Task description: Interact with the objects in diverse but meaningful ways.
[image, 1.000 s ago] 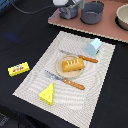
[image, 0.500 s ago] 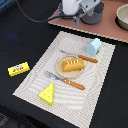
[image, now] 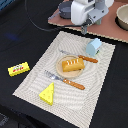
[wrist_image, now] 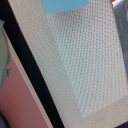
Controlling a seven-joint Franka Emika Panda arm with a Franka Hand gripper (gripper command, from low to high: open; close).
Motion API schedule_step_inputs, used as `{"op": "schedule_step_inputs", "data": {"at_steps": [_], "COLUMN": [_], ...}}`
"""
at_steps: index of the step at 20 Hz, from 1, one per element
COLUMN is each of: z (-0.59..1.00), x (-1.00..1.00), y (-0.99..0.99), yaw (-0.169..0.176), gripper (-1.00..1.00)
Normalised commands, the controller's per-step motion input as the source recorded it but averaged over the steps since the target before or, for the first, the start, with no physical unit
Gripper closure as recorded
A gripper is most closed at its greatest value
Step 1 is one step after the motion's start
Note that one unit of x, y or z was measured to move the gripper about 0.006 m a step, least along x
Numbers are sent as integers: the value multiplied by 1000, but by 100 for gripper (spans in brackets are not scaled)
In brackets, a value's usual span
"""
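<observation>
The gripper [image: 83, 29] hangs above the far edge of the woven placemat [image: 100, 70], its fingers wide open; nothing visible sits between them. From the exterior view's left: a flat yellow box [image: 18, 69] lies on the dark table, off the mat. A yellow cheese wedge [image: 47, 94] stands on the mat's near corner. A bread loaf [image: 72, 64] rests on a small plate mid-mat, between a fork [image: 65, 80] and a knife [image: 80, 56]. The pale blue milk carton [image: 93, 47] stands near the gripper, visible in the wrist view too [wrist_image: 65, 5].
</observation>
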Motion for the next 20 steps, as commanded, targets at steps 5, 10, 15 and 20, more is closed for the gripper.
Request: {"op": "schedule_step_inputs", "data": {"at_steps": [5,10,15,20], "z": [-127,-80,0,23], "x": [380,377,513,792], "y": [-6,-54,-29,-5], "yaw": [-8,72,92,-18], "gripper": [-100,-100,-100,-100]}}
